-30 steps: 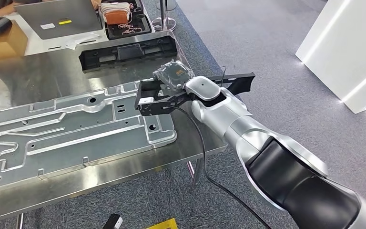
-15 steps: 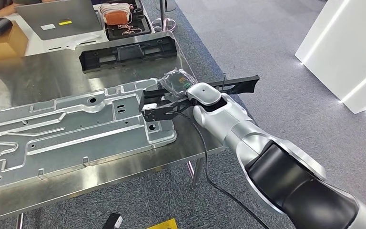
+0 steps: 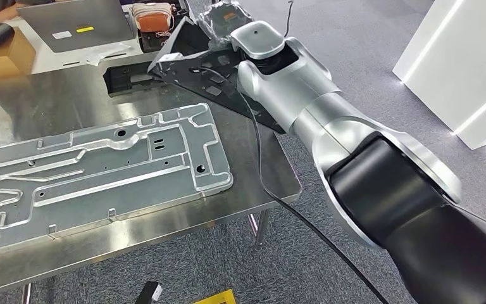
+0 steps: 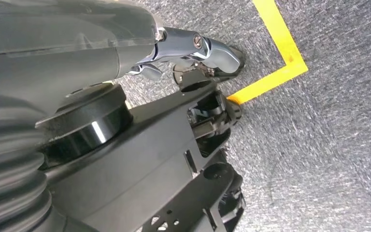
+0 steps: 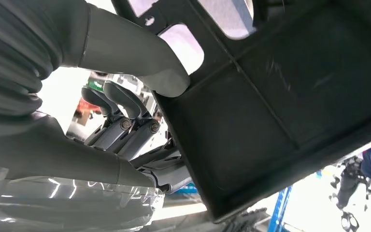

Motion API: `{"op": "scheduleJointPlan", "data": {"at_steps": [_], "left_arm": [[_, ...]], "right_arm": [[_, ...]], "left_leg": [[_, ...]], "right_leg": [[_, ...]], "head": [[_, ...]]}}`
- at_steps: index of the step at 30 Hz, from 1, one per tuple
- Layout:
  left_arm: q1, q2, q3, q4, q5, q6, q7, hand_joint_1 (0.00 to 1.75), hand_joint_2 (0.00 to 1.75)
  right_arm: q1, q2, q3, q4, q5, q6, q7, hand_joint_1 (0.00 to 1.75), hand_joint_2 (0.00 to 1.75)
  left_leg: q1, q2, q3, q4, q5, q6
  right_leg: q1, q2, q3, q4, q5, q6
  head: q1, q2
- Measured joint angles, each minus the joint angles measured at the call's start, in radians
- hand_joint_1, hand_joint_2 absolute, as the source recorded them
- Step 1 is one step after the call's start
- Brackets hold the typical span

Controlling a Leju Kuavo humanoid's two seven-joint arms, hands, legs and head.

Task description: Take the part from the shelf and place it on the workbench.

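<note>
While the right hand [image 3: 223, 25] holds the black part [image 3: 193, 63] with thumb on one face and fingers on the other, the part is lifted above the far side of the workbench [image 3: 57, 101] and tilted, one end pointing over the right edge. Under it a second black part [image 3: 126, 79] lies flat on the bench. Nearer, a large embossed metal plate [image 3: 101, 168] covers most of the steel top and reaches close to the front edge. Behind the bench a black tray [image 3: 164, 31] contains a reddish pouch [image 3: 152, 16], next to a grey laptop [image 3: 79, 25]. Grey carpet [image 3: 367, 82] is free on the right. The left hand [image 4: 200, 48] hangs above the floor by yellow tape [image 4: 275, 43], fingers curled, holding nothing.
</note>
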Motion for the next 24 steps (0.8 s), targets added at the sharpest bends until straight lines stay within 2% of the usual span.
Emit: {"op": "scheduleJointPlan", "data": {"at_steps": [6, 15, 21, 24], "left_arm": [[-0.005, -0.005, 0.011, 0.000, 0.013, -0.001, 0.003, 0.00, 1.75], [-0.008, -0.004, 0.019, 0.000, 0.012, -0.016, 0.007, 0.00, 1.75], [-0.013, -0.004, 0.020, 0.000, -0.002, -0.026, 0.018, 0.00, 1.75], [-0.017, -0.003, 0.020, 0.000, -0.002, -0.032, 0.025, 0.00, 1.75]], "right_arm": [[-0.003, 0.035, 0.000, 0.013, 0.034, -0.003, 0.012, 1.75, 1.75], [0.042, 0.054, 0.005, 0.014, 0.060, -0.011, 0.001, 1.75, 1.75], [0.071, 0.057, 0.005, 0.013, 0.009, -0.017, -0.021, 1.75, 1.75], [0.080, 0.059, -0.004, 0.013, -0.065, 0.000, -0.008, 1.75, 1.75]], "left_leg": [[0.000, 0.000, 0.000, 0.000, 0.000, 0.000], [0.000, 0.000, 0.000, 0.000, 0.000, 0.000], [0.000, 0.000, 0.000, 0.000, 0.000, 0.000], [0.000, 0.000, 0.000, 0.000, 0.000, 0.000]], "right_leg": [[0.000, 0.000, 0.000, 0.000, 0.000, 0.000], [0.000, 0.000, 0.001, 0.000, 0.000, 0.000], [0.000, 0.000, 0.001, 0.000, 0.000, 0.000], [0.000, 0.000, 0.001, 0.000, 0.000, 0.000]], "head": [[0.000, 0.000], [0.000, 0.000], [0.000, 0.000], [0.000, 0.000]]}}
